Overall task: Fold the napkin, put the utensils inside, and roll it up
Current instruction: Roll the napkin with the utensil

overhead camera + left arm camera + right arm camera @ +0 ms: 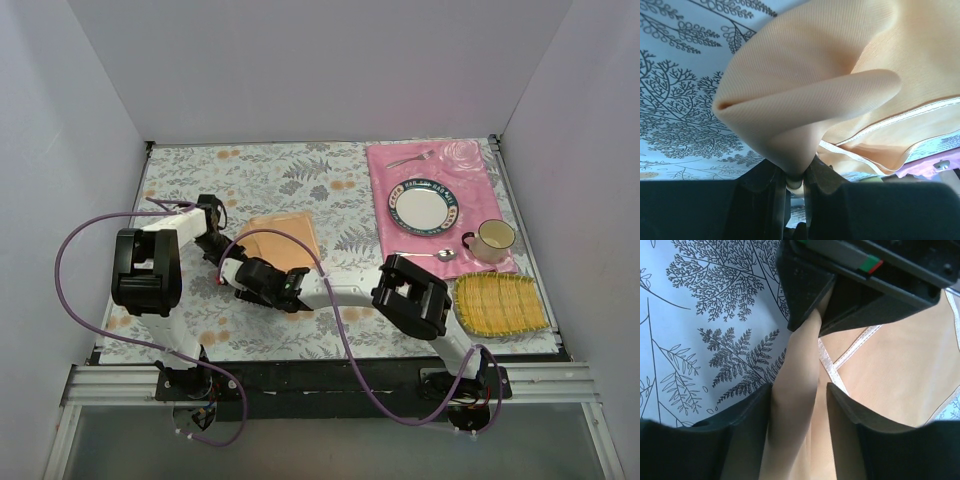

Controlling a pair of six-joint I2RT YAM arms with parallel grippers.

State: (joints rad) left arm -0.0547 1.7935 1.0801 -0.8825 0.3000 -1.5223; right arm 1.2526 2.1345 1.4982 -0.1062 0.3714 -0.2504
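The peach-orange napkin (285, 238) lies partly folded on the leaf-print tablecloth at centre left. My left gripper (234, 263) is shut on a pinched fold of the napkin (805, 100), which bulges up from its fingertips (795, 175). My right gripper (262, 278) faces it from the right, open, its fingers either side of the same ridge of napkin (795, 370); the left gripper (817, 315) shows at the top of that view. The silver fork (410, 158) and spoon (440, 254) lie on the pink placemat, far from both grippers.
The pink rose-print placemat (470, 170) at the back right holds a plate (424, 205) and a mug (490, 240). A yellow woven mat (498, 303) lies in front of it. White walls enclose the table.
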